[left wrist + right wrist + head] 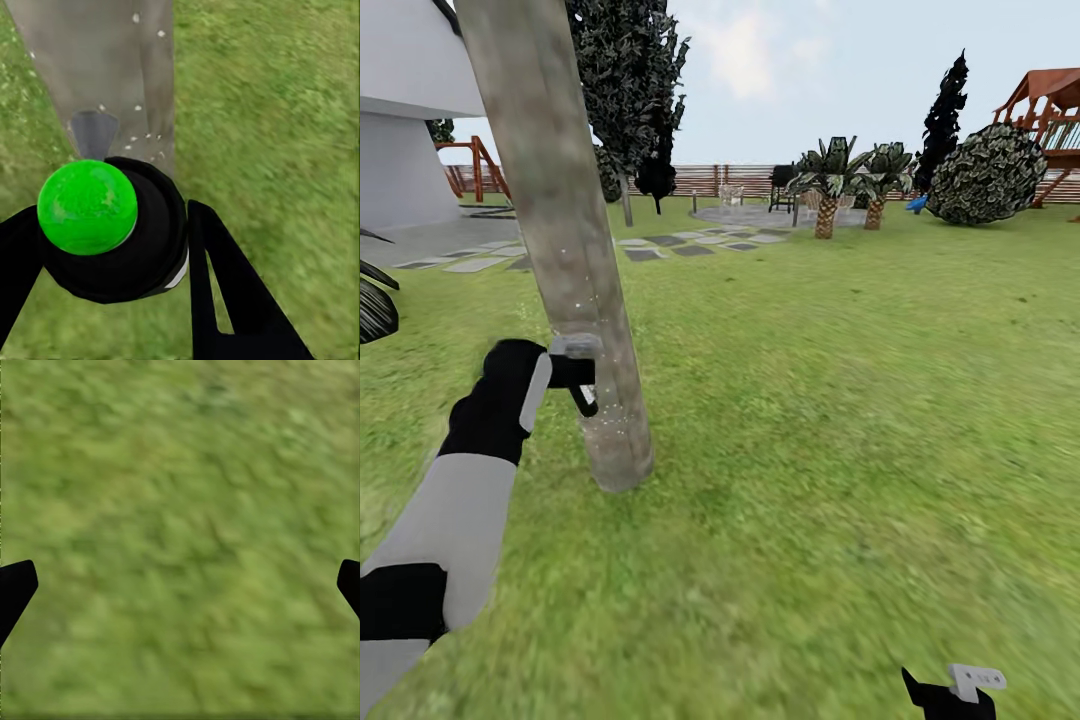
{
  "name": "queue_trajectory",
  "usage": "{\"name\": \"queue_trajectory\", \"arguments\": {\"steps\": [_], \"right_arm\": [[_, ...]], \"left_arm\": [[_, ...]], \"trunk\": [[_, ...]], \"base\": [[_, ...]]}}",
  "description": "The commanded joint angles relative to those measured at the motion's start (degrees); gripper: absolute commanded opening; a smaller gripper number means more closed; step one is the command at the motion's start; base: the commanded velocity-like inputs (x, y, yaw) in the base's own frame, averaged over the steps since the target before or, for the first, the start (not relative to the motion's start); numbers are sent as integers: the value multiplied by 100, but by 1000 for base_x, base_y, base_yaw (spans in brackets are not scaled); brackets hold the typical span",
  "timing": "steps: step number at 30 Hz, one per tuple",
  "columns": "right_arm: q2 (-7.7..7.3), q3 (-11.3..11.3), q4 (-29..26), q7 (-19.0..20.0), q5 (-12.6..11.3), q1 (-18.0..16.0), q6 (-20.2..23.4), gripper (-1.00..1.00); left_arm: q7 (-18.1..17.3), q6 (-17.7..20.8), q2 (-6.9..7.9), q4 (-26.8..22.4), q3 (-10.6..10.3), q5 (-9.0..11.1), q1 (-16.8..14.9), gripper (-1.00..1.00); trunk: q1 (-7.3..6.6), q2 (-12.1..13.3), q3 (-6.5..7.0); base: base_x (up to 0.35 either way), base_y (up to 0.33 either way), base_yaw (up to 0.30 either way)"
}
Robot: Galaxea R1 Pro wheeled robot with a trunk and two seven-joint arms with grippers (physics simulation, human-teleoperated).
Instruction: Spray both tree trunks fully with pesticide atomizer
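From the head camera, I have the left gripper (582, 385) against the leaning tree trunk (555, 230). My left wrist camera shows its fingers (225, 292) clamped around the pesticide atomizer (112, 229), nozzle at the speckled trunk. My right wrist camera shows fingertips (15, 589) spread wide over grass (180, 525).

One thick leaning trunk (560, 240), two short palms (826, 190), one atomizer (112, 232).
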Motion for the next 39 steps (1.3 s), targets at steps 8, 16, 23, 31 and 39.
{"name": "queue_trajectory", "arguments": {"steps": [8, 16, 23, 31, 39], "right_arm": [[1, 0, 0, 0, 0, 0, 0, 100], [1, 0, 0, 0, 0, 0, 0, 100], [1, 0, 0, 0, 0, 0, 0, 100], [1, 0, 0, 0, 6, 0, 0, 100], [1, 0, 0, 1, 8, 0, 0, 100]], "left_arm": [[13, -77, -54, 20, -12, -29, 658, -100], [51, 9, 21, -65, -15, -81, -115, -100], [60, -16, 107, 25, -36, -190, -108, -100], [63, -645, 146, 597, -33, -218, 965, -100], [74, -2022, 343, 1369, -1, -232, 1260, -100]], "trunk": [[-1, -1, 1], [-1, -1, 1], [-1, -1, 1], [-1, -1, 1], [-1, -1, 1]], "base": [[0, 0, 0], [0, 0, 0], [0, 0, 0], [0, 0, 0], [0, 0, 0]]}}
